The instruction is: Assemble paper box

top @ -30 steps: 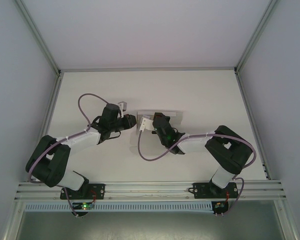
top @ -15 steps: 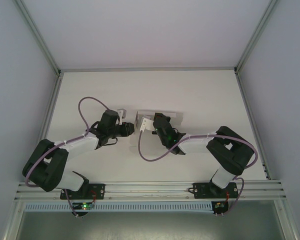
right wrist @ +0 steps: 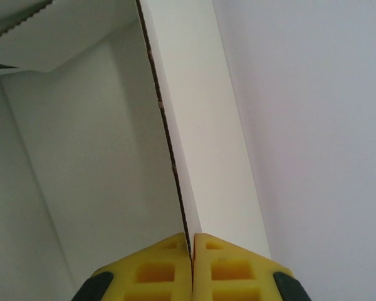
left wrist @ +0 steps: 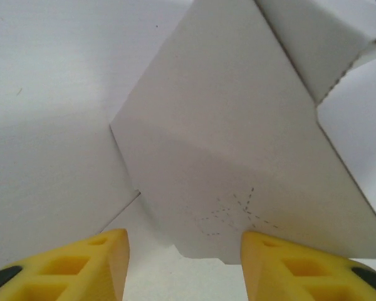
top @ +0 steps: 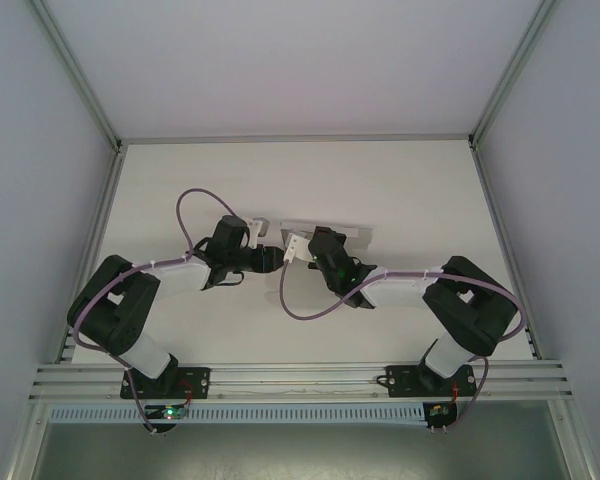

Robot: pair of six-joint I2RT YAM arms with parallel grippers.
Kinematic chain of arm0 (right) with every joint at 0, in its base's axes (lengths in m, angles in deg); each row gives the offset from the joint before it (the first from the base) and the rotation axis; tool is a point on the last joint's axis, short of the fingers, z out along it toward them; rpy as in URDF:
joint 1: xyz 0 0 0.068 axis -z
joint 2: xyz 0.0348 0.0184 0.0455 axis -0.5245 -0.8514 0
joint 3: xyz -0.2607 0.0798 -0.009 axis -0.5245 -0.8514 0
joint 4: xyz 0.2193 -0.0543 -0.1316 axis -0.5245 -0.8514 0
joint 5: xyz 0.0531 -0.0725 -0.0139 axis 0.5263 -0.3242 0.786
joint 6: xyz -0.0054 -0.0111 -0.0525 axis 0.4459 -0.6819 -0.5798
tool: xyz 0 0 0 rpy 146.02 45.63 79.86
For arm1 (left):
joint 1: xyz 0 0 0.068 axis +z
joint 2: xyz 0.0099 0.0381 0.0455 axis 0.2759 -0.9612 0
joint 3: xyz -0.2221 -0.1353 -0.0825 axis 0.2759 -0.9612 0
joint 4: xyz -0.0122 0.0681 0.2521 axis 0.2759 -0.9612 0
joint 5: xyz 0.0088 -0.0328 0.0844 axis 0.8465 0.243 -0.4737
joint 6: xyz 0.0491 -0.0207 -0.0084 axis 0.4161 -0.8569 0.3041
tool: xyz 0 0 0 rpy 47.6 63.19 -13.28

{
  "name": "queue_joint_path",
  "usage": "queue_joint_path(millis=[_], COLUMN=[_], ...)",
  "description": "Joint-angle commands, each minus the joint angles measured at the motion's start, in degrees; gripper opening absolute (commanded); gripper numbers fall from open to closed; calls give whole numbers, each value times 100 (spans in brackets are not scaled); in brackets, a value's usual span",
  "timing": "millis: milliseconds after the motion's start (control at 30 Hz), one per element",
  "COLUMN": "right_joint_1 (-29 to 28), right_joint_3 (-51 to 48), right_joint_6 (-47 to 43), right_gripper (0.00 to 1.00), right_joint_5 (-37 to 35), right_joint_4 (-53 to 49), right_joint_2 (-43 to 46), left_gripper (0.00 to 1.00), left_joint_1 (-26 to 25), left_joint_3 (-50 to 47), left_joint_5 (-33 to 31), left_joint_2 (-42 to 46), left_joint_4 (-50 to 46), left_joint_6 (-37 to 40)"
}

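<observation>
Work surface: a flat white table [top: 180,190] inside an enclosure of pale walls with aluminium corner rails. The white paperboard box [top: 346,229], partly folded, lies on the table at mid-depth near the centre line, with both arms reaching in over it from the near edge. In the overhead view the left arm [top: 170,275] comes in from the left and the right arm [top: 405,287] from the right, and their heads meet at the box's near left portion. Left pincer [left wrist: 185,251]: yellow fingers partly open and holding nothing. A creased panel of the box [left wrist: 238,138] with faint dashed score marks lies just ahead of it, its lower edge reaching into the gap between the fingertips. Contact with either finger cannot be confirmed. Right pincer [right wrist: 191,248]: yellow fingers pressed together on the thin cut edge of an upright wall of the box [right wrist: 203,125], which runs straight away from the fingertips. The box interior lies to the left of that wall.
</observation>
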Motion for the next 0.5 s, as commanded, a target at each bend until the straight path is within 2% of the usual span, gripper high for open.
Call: queue_joint_path(millis=[0, 200, 333, 400, 467], right_joint_1=[-108, -98, -49, -50, -32], right_joint_3=[-115, -65, -106, -110, -94], right_joint_6=[397, 480, 463, 454, 441], right_gripper=[0, 0, 0, 0, 0], right_joint_5=[625, 660, 551, 553, 550], right_joint_4=[-948, -1176, -1156, -1155, -1149], right_joint_2=[-170, -210, -141, -118, -122], left_gripper=[57, 56, 52, 45, 46], left_joint_1=[-217, -262, -266, -268, -266], left_joint_3=[146, -91, -444, -592, -771], left_joint_5=[46, 526, 240, 59, -98], left_joint_2=[-86, -15, 276, 492, 774], left_joint_4=[744, 1283, 1111, 998, 938], left_joint_6=[265, 434, 569, 572, 551])
